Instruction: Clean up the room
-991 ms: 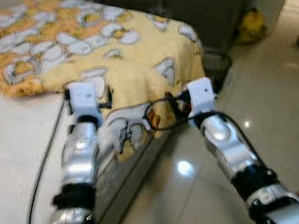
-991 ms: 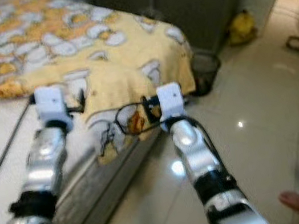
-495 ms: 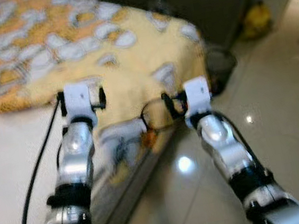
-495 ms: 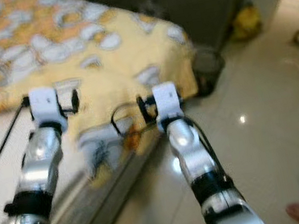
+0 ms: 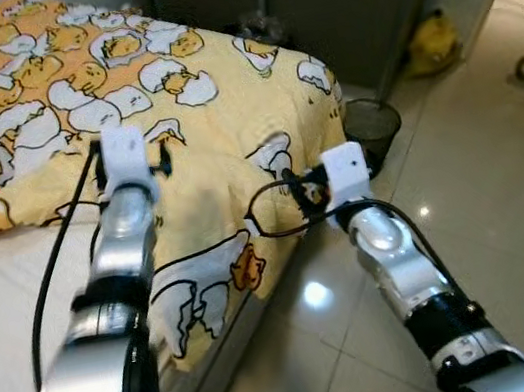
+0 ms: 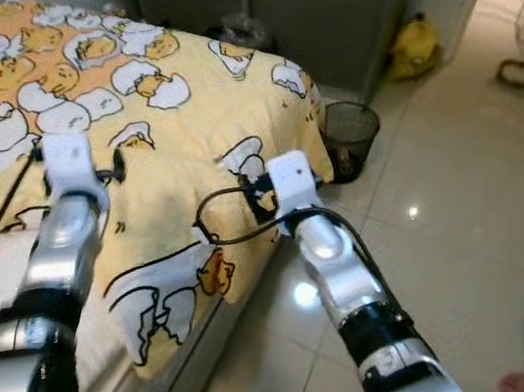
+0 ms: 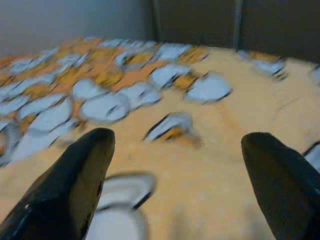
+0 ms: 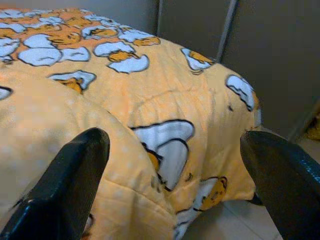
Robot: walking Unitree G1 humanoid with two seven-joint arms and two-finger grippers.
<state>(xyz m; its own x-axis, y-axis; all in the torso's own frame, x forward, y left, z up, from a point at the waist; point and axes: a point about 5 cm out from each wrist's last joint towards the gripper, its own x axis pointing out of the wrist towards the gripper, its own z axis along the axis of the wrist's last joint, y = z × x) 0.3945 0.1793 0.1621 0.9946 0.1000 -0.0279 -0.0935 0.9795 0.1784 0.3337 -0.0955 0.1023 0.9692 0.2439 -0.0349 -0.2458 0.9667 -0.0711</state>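
A: Item one, left gripper?
B: Fingers wide, empty, above the blanket on the bed.
A: Right gripper?
B: Fingers wide, at the blanket's hanging corner.
A: Progress?
B: Blanket rumpled, unfolded; tidying seemingly barely begun.

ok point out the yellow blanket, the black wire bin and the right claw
yellow blanket (image 5: 219, 122), left eye view, flat middle of the cloth
black wire bin (image 6: 349, 130), right eye view, near mesh wall
right claw (image 8: 175, 165), right wrist view, midway between fingertips
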